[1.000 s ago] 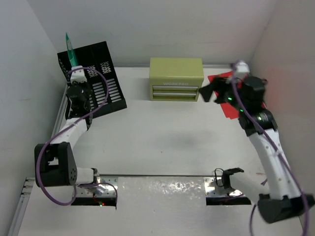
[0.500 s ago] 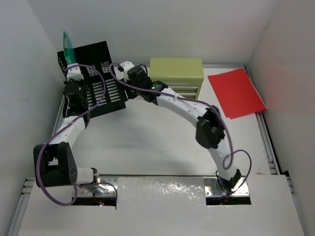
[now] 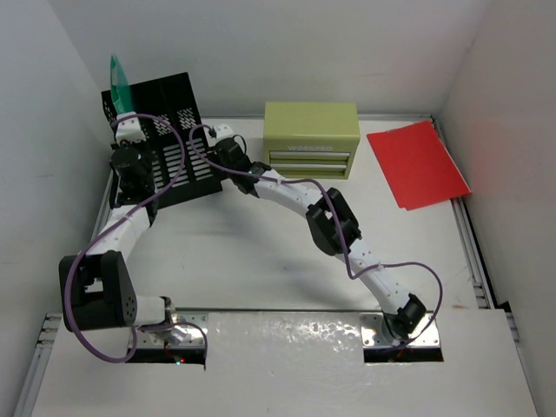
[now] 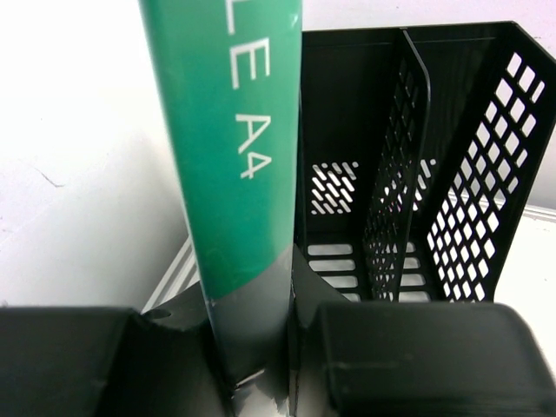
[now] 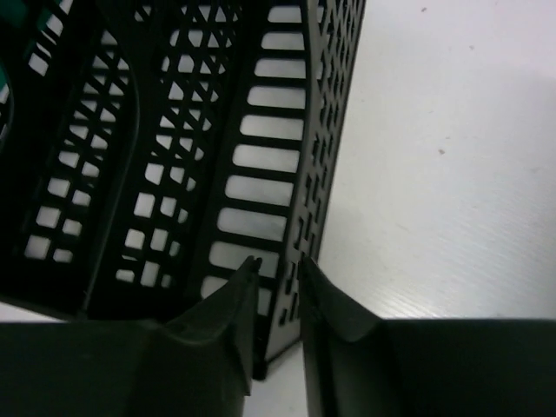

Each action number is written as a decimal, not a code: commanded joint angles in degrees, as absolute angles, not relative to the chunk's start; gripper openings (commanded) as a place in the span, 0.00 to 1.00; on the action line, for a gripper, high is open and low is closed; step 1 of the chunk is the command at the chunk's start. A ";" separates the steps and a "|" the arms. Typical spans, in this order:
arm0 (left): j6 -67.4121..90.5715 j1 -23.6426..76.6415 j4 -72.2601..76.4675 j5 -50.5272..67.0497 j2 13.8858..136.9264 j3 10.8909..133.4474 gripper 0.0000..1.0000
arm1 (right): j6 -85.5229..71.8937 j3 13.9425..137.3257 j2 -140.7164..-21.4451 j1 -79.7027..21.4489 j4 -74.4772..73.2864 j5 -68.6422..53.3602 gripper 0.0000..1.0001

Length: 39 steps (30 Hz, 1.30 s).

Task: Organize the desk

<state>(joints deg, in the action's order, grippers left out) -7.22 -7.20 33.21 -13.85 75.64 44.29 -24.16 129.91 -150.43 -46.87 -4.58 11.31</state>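
Observation:
A green A4 folder (image 3: 116,74) (image 4: 230,130) stands upright above the left end of the black slotted file rack (image 3: 178,113) (image 4: 408,174). My left gripper (image 3: 122,109) (image 4: 261,347) is shut on the folder's lower edge. My right gripper (image 3: 207,133) (image 5: 278,265) reaches across the white desk (image 3: 261,252) to the rack's right end. Its jaws straddle the rack's slotted side wall (image 5: 308,200), one finger inside and one outside, closed on it.
An olive-green drawer chest (image 3: 311,139) stands at the back centre, just right of the right arm's wrist. A red folder (image 3: 417,163) lies flat at the back right. White walls enclose the desk, and metal rails (image 3: 469,252) run along its sides.
The right arm has swung from the red folder at the back right over to the rack, and its jaws have closed on the side wall. The left gripper with the green folder shifted slightly left.

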 commanded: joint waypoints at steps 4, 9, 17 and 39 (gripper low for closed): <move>-5.89 -8.35 39.64 -12.92 74.80 45.44 0.00 | -27.77 129.65 -152.23 -47.46 -2.19 10.90 0.09; -5.62 -8.61 41.57 -12.57 74.62 45.88 0.00 | -25.76 123.76 -149.77 -47.46 -6.85 10.55 0.00; -8.26 -8.61 50.62 -7.22 71.81 40.00 0.00 | -22.16 109.61 -140.28 -47.37 -3.78 10.20 0.00; -3.80 -9.58 50.72 -5.63 78.48 35.34 0.00 | -12.31 104.24 -136.41 -48.78 -1.76 0.18 0.00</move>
<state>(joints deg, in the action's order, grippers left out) -7.40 -8.40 47.11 -5.54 76.88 36.62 -16.49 106.34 -137.49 -46.85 4.29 8.80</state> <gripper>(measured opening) 0.155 0.011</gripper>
